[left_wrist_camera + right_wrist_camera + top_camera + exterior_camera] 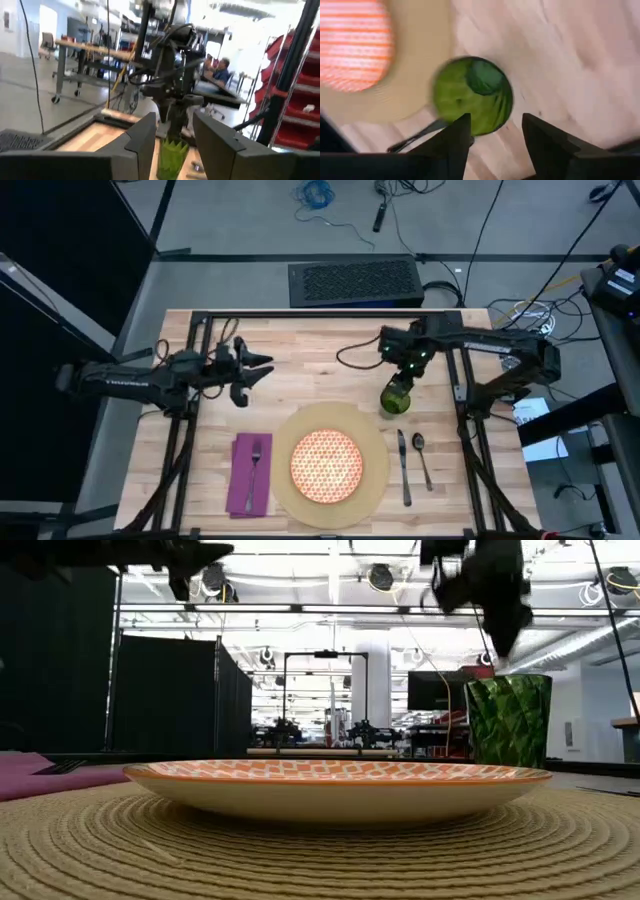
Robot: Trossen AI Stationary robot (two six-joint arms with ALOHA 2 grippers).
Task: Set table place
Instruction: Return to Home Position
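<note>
Inspector: Position of the right gripper [402, 370]?

Technician: Directly over the faceted green glass cup [397, 395], fingers parted and holding nothing. The right wrist view looks straight down past them into the cup's mouth. The cup stands upright on the large light-wood butcher-block table [200, 480], at the upper-right edge of the big round woven tan mat [378, 470] as the high view shows it. Whether cup and mat touch, I cannot tell.

Inspector: Left gripper [255, 370]?

Technician: Waiting over the table's left part, fingers apart, empty.

Inspector: Guidance for the retreat home?

Technician: In my judgement, raise the right gripper straight up until both fingers clear the rim, and only then swing back. A sideways start could clip the cup and tip it toward the dark metal knife [403, 470] and spoon [422, 460], which lie side by side right of the mat.

Inspector: Contents of vessels?

Technician: Cup: nothing visible inside. Orange-and-white patterned plate [326, 465], centred on the mat: bare. Purple cloth napkin [240, 480], left of the mat: carries the metal fork [256, 465].
</note>
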